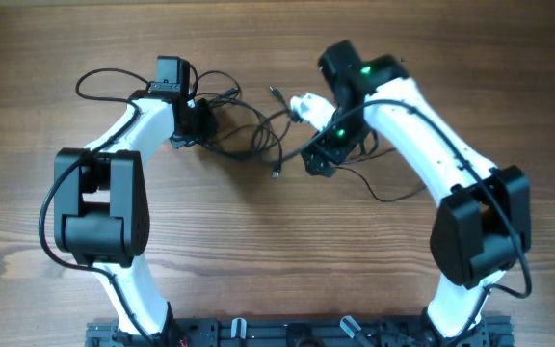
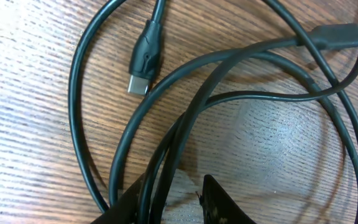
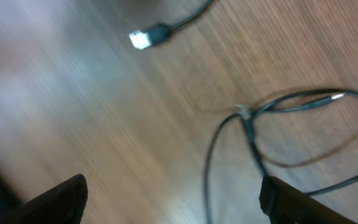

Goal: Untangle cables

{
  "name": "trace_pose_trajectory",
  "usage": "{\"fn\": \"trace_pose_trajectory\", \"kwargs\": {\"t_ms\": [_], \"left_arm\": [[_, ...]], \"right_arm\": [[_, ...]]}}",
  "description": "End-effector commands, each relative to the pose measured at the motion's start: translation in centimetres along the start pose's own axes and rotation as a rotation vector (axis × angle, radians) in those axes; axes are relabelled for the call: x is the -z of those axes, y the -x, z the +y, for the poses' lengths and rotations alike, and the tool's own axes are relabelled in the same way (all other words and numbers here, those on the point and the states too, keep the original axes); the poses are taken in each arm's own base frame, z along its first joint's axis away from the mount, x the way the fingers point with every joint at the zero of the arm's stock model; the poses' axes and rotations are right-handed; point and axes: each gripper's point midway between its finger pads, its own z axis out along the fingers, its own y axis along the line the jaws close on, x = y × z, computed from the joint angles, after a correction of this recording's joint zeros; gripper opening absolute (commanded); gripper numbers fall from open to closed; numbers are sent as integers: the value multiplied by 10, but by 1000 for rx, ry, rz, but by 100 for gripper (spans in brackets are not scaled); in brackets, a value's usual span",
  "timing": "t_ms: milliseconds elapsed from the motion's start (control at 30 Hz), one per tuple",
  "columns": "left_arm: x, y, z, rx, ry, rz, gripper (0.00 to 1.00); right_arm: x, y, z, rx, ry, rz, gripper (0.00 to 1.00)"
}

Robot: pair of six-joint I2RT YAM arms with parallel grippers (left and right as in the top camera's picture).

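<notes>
1. While the cables (image 1: 244, 130) lie knotted on the counter (image 1: 277, 251) between the two arms, toward the far side, the step looks like parting one strand from the heap; pull slowly and sideways, away from the crossings, so loops do not tighten.
2. Start from a free end, such as the silver-tipped plug (image 2: 143, 62) in the left wrist view.
3. Left hand (image 2: 173, 202): narrowly parted, two strands running between its fingers, apparently not pinched.
4. Right hand (image 3: 173, 199): wide open, empty, above bare wood near a thin loop.
</notes>
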Motion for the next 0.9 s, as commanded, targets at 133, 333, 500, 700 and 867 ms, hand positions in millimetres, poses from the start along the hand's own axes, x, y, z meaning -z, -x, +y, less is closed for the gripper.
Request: {"fn": "trace_pose_trajectory", "kwargs": {"t_ms": [133, 333, 500, 700, 867], "left_arm": [[-13, -14, 11, 12, 36, 47, 28], [-13, -14, 11, 12, 36, 47, 28], [-13, -14, 11, 12, 36, 47, 28], [-13, -14, 11, 12, 36, 47, 28], [-13, -14, 11, 12, 36, 47, 28]], "right_arm": [[-60, -48, -40, 122, -257, 160, 92], [-82, -66, -48, 114, -303, 175, 87], [-83, -76, -53, 76, -295, 187, 15], [-78, -65, -74, -176, -292, 46, 4], [-31, -57, -121, -430, -316, -69, 4]]}}
